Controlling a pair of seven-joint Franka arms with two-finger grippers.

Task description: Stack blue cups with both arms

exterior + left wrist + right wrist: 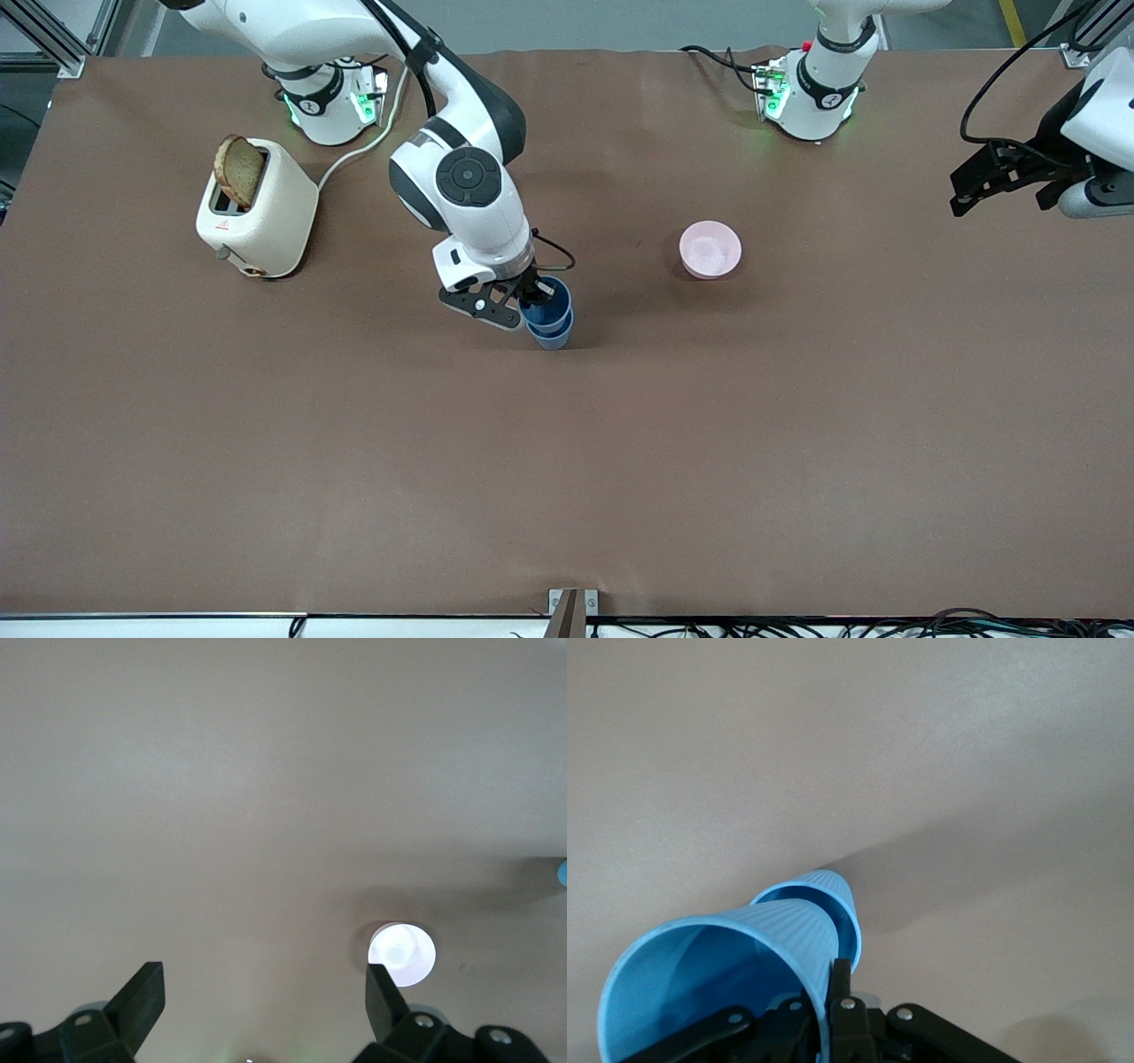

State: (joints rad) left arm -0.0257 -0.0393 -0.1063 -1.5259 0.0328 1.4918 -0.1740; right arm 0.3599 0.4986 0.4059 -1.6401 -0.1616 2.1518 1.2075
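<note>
Brown worktop [266, 461] fills the front view. Right arm [461, 168] reaches from its base down to mid-worktop. Left arm [1094, 133] waits raised at its own end of the worktop, only partly in view.

Cream toaster [257, 213] sits toward the right arm's end, a slice of toast [239, 170] sticking up from a slot. Pink bowl [710, 249] stands upright between the two arms' ends, well apart from the cups; in the left wrist view it shows as a pale round [403, 953] on the worktop.

Blue cups: upper cup [547, 306] is nested partway into lower cup [555, 338], which stands on the worktop near the middle, nearer the front camera than the toaster and the bowl. Right wrist view shows the upper cup [718, 979] tilted, its narrow end inside the rim of the lower cup [833, 904].

Right tool [532, 295] is clamped on the upper cup's rim: one finger inside the mouth, one finger [840, 997] pressed on the outer wall, the gap between them only as wide as the cup wall. It does not touch the lower cup.

Left tool [997, 177] hangs high over the worktop at the left arm's end, fingers [142, 997] spread wide apart, nothing between them, touching nothing.
</note>
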